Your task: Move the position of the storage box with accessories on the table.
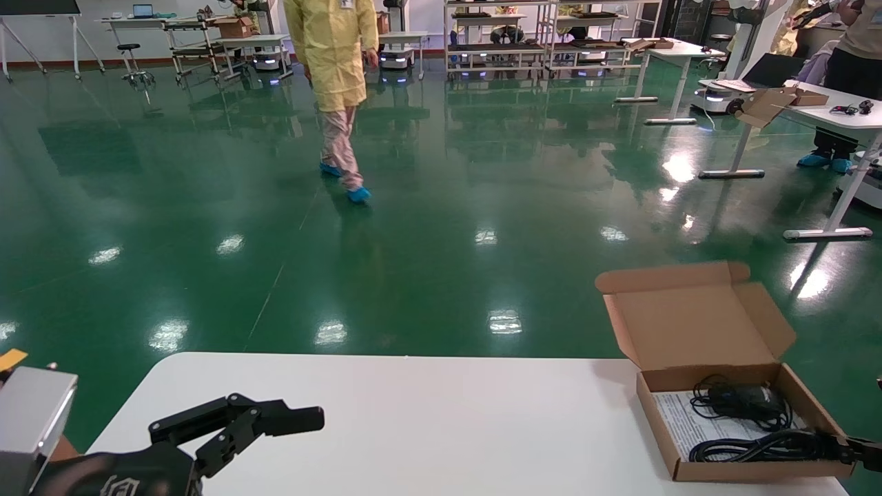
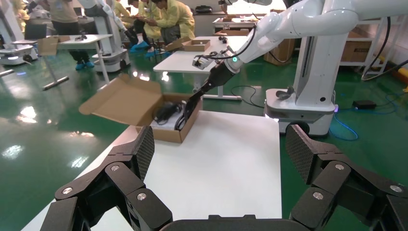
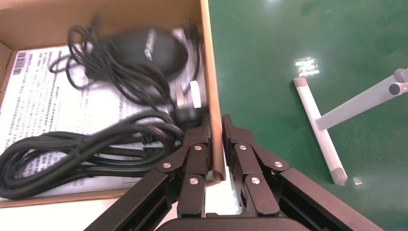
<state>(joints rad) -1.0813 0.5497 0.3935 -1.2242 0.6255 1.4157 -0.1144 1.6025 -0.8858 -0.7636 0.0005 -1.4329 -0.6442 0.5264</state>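
Observation:
The storage box [image 1: 741, 470], brown cardboard with its flap lid standing open, sits at the far right of the white table [image 1: 413, 420]. Inside lie coiled black cables [image 1: 751, 446], a black computer mouse and a white printed sheet [image 3: 43, 96]. My right gripper [image 3: 216, 126] is shut on the box's right side wall [image 3: 208, 72], one finger inside and one outside; it also shows in the head view [image 1: 837, 444] and the left wrist view [image 2: 185, 115]. My left gripper [image 1: 275, 421] is open and empty, high over the table's near left corner, far from the box [image 2: 168, 134].
The box lies close to the table's right edge, over green floor [image 3: 298, 38]. A person in yellow [image 1: 334, 69] walks on the floor beyond the table. Other white desks [image 1: 841, 114] stand at the far right. A white robot base [image 2: 308, 103] stands beside the table.

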